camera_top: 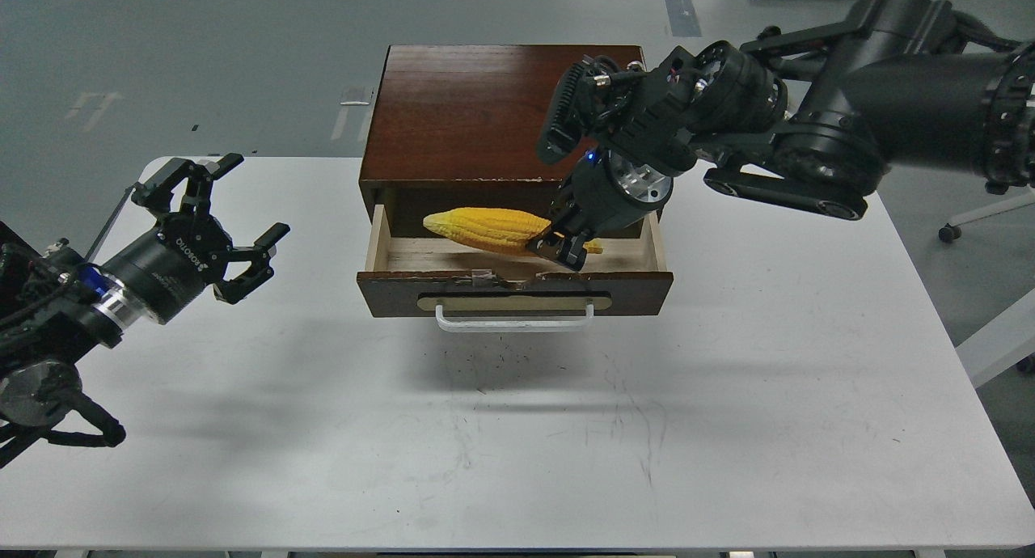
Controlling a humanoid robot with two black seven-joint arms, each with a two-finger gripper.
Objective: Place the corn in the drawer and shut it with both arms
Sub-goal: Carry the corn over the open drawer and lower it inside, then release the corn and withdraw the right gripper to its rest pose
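The yellow corn [489,228] lies nearly level inside the open drawer [514,292], tip pointing left, over the pale wood floor. My right gripper [559,247] is shut on the corn's right end and reaches down into the drawer from the right. The drawer is pulled out of the dark brown cabinet [485,113]; its white bar handle [515,323] faces me. My left gripper [218,218] is open and empty, hovering above the table left of the drawer, apart from it.
The white table [566,445] carries the cabinet at its far middle. My right arm's thick links [849,129] hang over the cabinet's right side. A white chair base [994,210] stands off the table's right edge.
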